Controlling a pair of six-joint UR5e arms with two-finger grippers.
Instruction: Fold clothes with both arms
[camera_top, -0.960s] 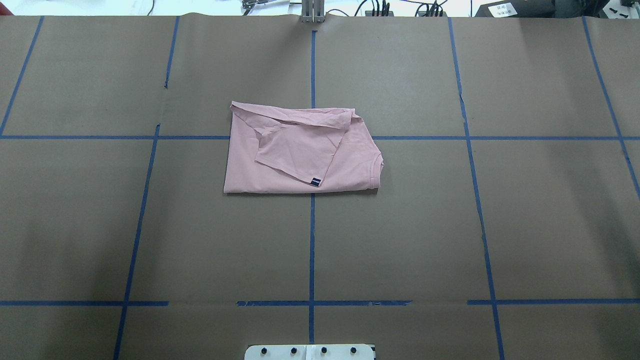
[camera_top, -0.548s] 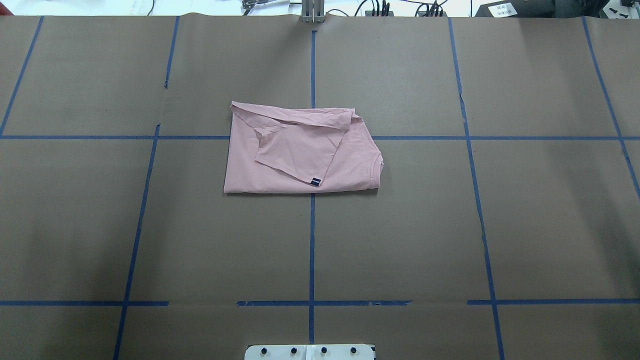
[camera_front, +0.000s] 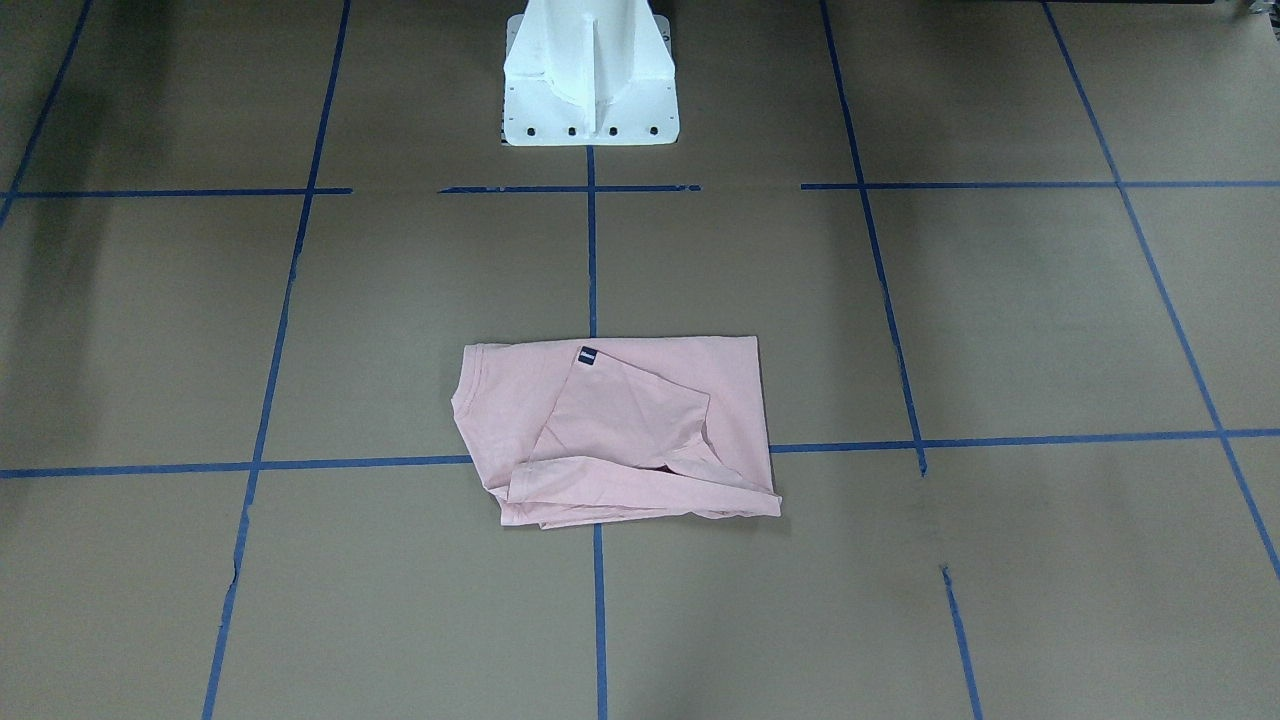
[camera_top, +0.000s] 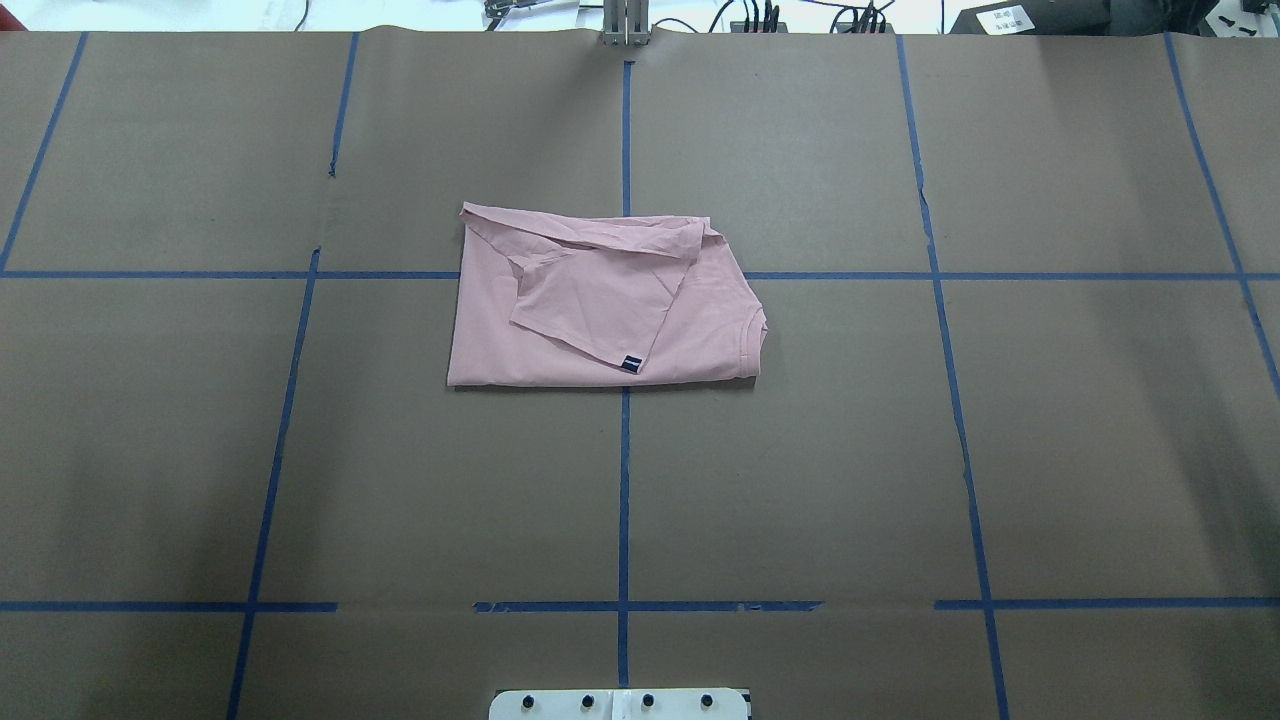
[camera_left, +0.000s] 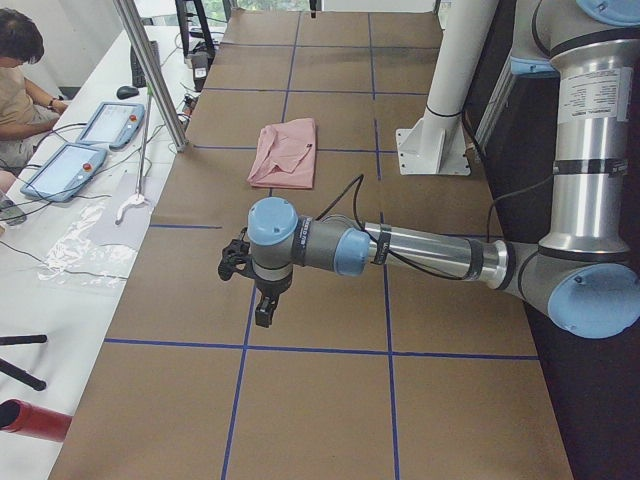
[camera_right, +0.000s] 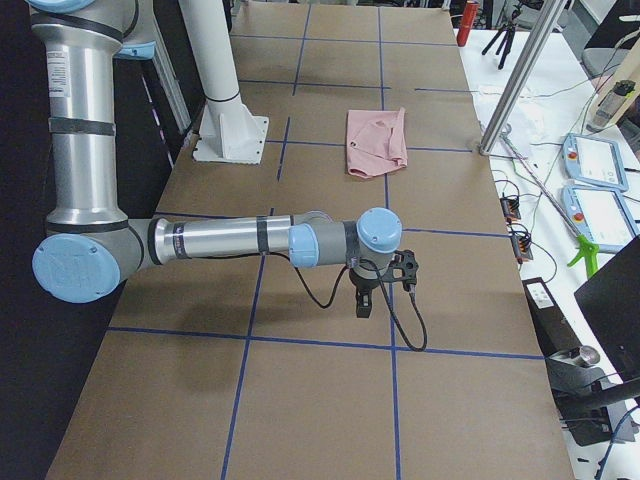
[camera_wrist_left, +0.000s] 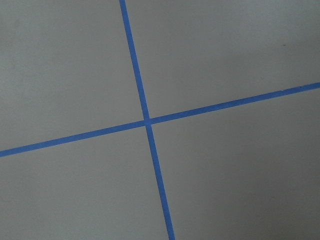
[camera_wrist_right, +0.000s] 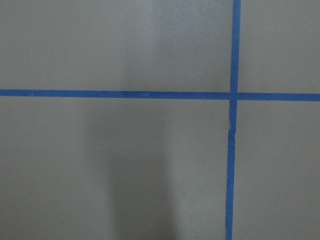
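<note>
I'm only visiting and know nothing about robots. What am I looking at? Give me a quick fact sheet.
Garment: pink T-shirt, folded into a rough rectangle, one sleeve lying on top
Surface: table covered in brown paper, with a blue tape grid
Left side: left gripper hangs over bare table, far from the shirt
Right side: right gripper does the same at the opposite end
Grippers open or shut: cannot tell
Touching the shirt: nothing

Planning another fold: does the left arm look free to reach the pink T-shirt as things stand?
Probably yes: the left arm hangs above the table, and nothing stands between it and the T-shirt.
</note>
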